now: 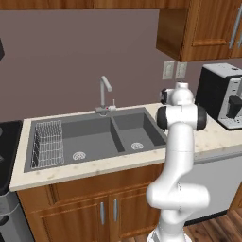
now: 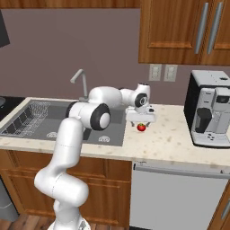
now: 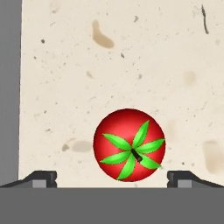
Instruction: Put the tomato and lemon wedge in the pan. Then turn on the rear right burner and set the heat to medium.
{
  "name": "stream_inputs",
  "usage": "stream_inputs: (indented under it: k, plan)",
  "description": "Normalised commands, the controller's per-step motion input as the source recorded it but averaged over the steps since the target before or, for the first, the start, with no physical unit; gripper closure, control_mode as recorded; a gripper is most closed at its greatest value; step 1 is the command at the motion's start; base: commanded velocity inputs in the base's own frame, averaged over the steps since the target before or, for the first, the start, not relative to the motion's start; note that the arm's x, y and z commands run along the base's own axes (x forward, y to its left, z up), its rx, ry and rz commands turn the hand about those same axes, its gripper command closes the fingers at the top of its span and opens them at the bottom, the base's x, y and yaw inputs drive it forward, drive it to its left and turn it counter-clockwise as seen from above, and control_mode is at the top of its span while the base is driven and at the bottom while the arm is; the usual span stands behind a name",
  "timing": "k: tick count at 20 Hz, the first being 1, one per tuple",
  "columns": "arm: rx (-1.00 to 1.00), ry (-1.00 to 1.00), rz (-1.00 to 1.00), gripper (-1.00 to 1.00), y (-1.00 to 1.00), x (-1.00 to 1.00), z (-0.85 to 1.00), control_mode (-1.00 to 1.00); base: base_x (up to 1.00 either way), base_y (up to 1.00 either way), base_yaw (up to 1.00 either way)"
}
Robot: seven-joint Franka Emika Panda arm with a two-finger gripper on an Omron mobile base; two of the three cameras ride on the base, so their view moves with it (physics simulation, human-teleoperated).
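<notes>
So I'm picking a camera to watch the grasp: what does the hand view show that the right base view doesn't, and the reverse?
Hand view alone: the tomato's green leafy top in detail.
Right base view alone: the sink, faucet, coffee machine and the arm.
Both: the tomato on the speckled counter, with the open pincer above it, a fingertip on each side.

A pale speckled stone counter (image 2: 179, 143) runs along the wall above wooden cabinets. A grey double sink (image 1: 94, 134) with a wire rack (image 1: 47, 142) in its left basin is set into it. The tomato (image 2: 141, 127) sits directly on the counter just right of the sink, and a coffee machine (image 2: 209, 110) stands further right.
</notes>
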Motion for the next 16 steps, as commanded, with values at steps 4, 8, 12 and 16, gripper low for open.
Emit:
stream_inputs:
  k: [4, 8, 12, 16]
  plan:
    - [0.0, 0.01, 0.0, -1.0, -0.17, 0.1, 0.0, -1.0, 0.0, 0.0, 0.0]
    - [0.0, 0.02, 0.0, -1.0, -0.07, 0.12, 0.0, -1.0, 0.0, 0.0, 0.0]
    - [0.0, 0.0, 0.0, -1.0, 0.0, 0.0, 0.0, -1.0, 0.0, 0.0, 0.0]
    - [0.0, 0.0, 0.0, -1.0, 0.03, 0.03, -0.05, -1.0, 0.0, 0.0, 0.0]
